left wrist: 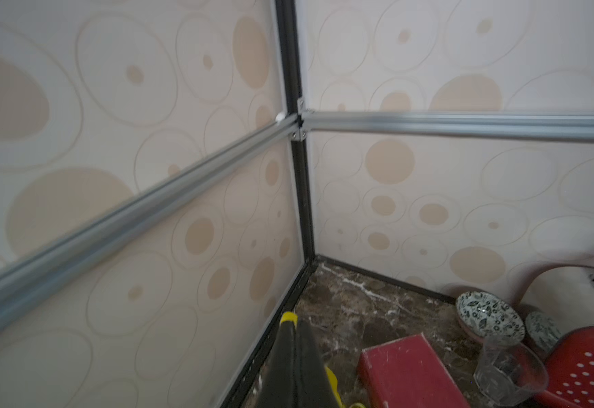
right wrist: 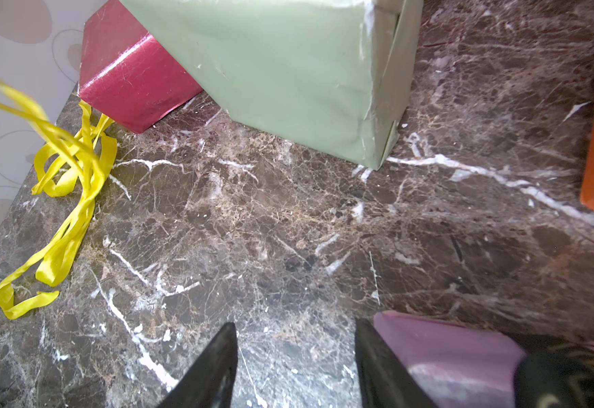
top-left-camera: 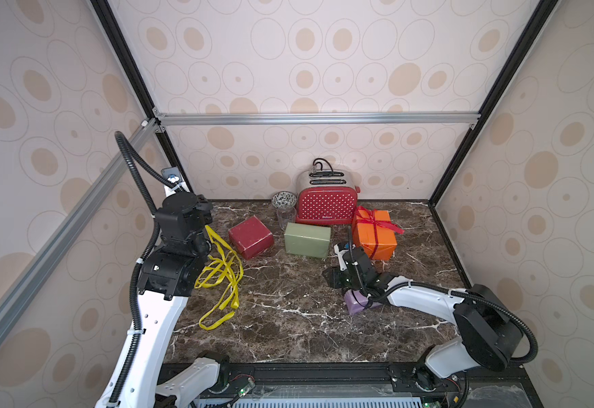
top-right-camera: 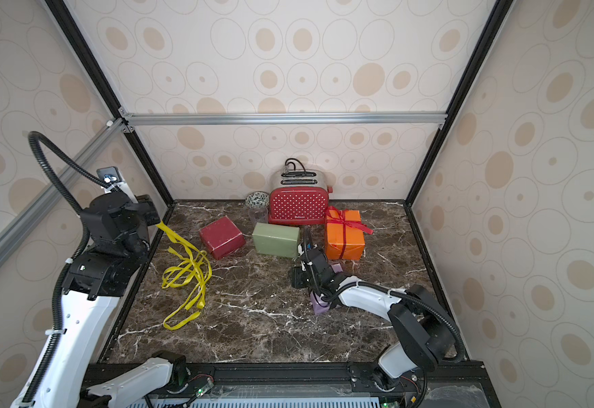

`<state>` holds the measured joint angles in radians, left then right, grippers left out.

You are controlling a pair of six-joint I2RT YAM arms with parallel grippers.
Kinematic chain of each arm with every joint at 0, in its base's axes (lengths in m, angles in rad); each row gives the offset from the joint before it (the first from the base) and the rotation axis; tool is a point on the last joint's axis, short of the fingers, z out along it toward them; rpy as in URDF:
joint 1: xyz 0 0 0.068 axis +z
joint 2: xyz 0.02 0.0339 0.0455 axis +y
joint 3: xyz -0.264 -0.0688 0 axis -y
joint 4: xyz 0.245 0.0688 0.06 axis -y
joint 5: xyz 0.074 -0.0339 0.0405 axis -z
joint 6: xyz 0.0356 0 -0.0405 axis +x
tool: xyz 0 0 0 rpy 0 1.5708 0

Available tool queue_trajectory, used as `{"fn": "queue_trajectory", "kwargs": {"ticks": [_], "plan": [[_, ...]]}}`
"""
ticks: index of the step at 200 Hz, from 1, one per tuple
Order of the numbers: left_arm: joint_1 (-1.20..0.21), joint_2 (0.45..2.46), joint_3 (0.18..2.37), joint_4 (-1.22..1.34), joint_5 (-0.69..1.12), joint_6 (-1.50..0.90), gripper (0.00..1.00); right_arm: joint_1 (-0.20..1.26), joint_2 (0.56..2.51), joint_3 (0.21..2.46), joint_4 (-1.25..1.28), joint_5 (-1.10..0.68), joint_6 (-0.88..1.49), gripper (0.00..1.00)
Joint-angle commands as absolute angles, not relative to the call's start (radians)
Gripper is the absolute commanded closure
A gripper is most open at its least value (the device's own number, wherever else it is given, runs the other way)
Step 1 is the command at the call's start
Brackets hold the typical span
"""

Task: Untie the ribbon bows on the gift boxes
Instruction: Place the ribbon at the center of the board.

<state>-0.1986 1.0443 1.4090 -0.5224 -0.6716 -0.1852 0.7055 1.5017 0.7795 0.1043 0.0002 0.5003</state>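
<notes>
While the left end effector (left wrist: pixel 290 328) pinches yellow ribbon (top-left-camera: pixel 221 272) near the back-left corner of the desk (top-left-camera: pixel 288 318), the right end effector (right wrist: pixel 293 328) hangs open beside the lilac box (top-left-camera: pixel 357 303), right-front. Guessing it needs a tail of the black ribbon (right wrist: pixel 567 371) next.

Toaster (top-left-camera: pixel 326 206) behind gift boxes (top-left-camera: pixel 307 240) (bowl (top-left-camera: pixel 284 199) left).

Yellow ribbons (top-left-camera: pixel 218 273) lie tangled on the marble table (top-left-camera: pixel 306 318) beside the dark red box (top-left-camera: pixel 251 237). The green box (top-left-camera: pixel 307 240) stands nearby, and a red bow (top-left-camera: pixel 373 218) tops the orange box (top-left-camera: pixel 377 240).
</notes>
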Motion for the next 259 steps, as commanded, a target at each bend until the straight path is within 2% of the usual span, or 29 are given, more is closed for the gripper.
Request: {"fn": "queue_trajectory", "kwargs": {"ticks": [1,27,33,46,54,63,75,83,97,118,142,157,177,220,241,259], "plan": [[-0.15,1.047,1.382,-0.753,-0.711,-0.459,1.0,0.705,1.504,0.791,0.091,0.008,0.501,0.45],[-0.114,1.047,1.297,-0.843,-0.697,-0.603,1.0,0.705,1.505,0.793,0.086,0.01,0.499,0.45],[-0.108,1.05,1.279,-0.855,-0.693,-0.62,0.94,0.705,1.505,0.793,0.086,0.014,0.498,0.45],[-0.101,1.066,1.249,-0.882,-0.672,-0.646,0.91,0.705,1.503,0.792,0.084,0.015,0.496,0.45],[-0.096,1.076,1.235,-0.902,-0.656,-0.664,0.85,0.705,1.503,0.792,0.086,0.015,0.497,0.45],[-0.092,1.08,1.216,-0.914,-0.632,-0.678,0.71,0.704,1.502,0.792,0.086,0.017,0.497,0.45],[-0.086,1.078,1.184,-0.919,-0.601,-0.695,0.4,0.705,1.499,0.789,0.087,0.021,0.498,0.45],[-0.078,1.074,1.166,-0.923,-0.576,-0.706,0.23,0.705,1.495,0.786,0.088,0.027,0.5,0.45],[-0.061,1.068,1.148,-0.93,-0.522,-0.704,0.01,0.705,1.484,0.78,0.09,0.039,0.499,0.45],[-0.055,1.066,1.142,-0.903,-0.394,-0.629,0.01,0.705,1.466,0.77,0.094,0.062,0.495,0.45],[-0.055,1.086,1.133,-0.848,-0.023,-0.496,0.01,0.705,1.448,0.773,0.074,0.085,0.489,0.45],[-0.056,1.057,1.075,-0.792,0.101,-0.486,0.01,0.704,1.447,0.793,0.028,0.132,0.49,0.45],[-0.056,0.983,0.969,-0.699,0.14,-0.503,0.01,0.702,1.479,0.891,-0.111,0.184,0.503,0.44],[-0.056,0.95,0.884,-0.641,0.212,-0.532,0.02,0.691,1.676,1.302,-0.414,0.221,0.454,0.45],[-0.055,0.925,0.875,-0.641,0.218,-0.537,0.04,0.668,1.806,1.521,-0.464,0.167,0.387,0.42],[-0.055,0.907,0.871,-0.606,0.225,-0.54,0.04,0.639,1.983,1.805,-0.62,0.114,0.34,0.41]]}}
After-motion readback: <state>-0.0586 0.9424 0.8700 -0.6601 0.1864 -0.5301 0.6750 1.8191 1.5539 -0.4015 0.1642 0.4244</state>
